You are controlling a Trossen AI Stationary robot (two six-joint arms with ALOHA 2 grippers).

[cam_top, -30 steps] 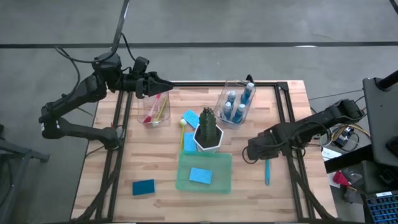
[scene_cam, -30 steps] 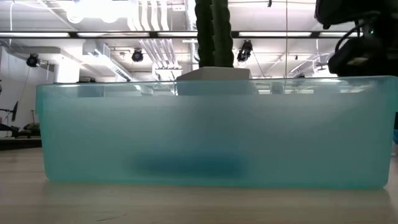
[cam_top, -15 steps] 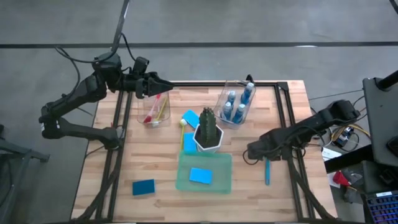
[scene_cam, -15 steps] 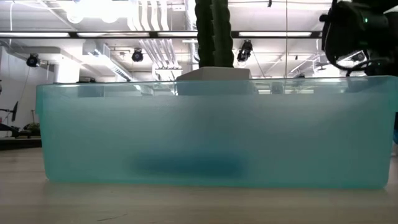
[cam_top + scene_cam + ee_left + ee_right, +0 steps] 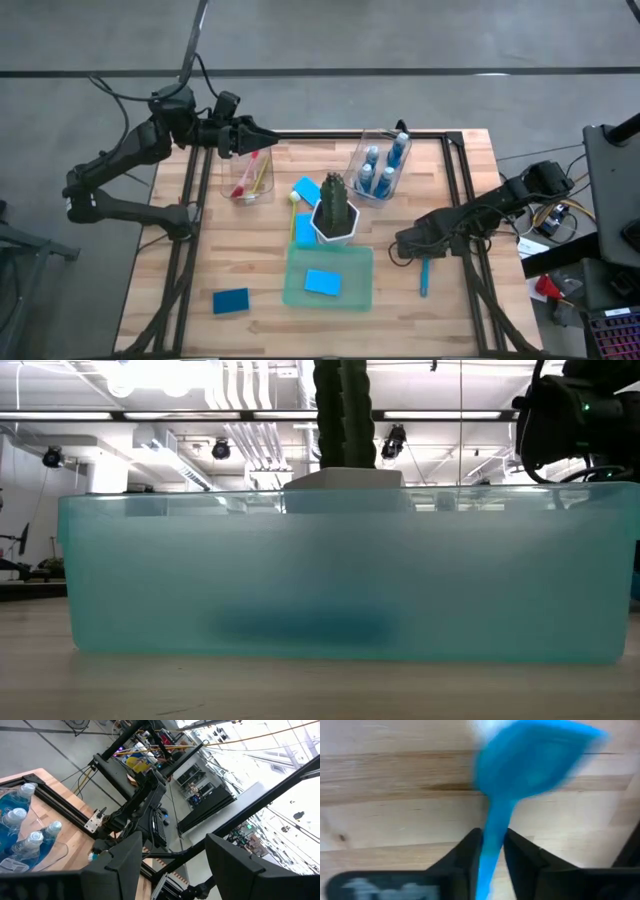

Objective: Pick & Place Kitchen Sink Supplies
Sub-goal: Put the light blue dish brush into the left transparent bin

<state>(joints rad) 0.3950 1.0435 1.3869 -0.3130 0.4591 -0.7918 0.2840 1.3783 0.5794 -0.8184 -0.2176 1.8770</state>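
We are in a robotics lab or industrial workshop, not a kitchen. Our wooden table (image 5: 250,250) stands on a bare grey concrete floor (image 5: 400,35). Beyond it, the low view shows exposed ceiling ducts (image 5: 245,440) and strip lights; the left wrist view shows black metal frames (image 5: 125,747) and racks of equipment.

Light fell evenly from overhead, and shadows on the table (image 5: 250,270) were soft. Bright ceiling strips glared in the low view beyond the hazy, translucent green tray (image 5: 340,570). The blue brush (image 5: 520,775) was smeared with motion blur.
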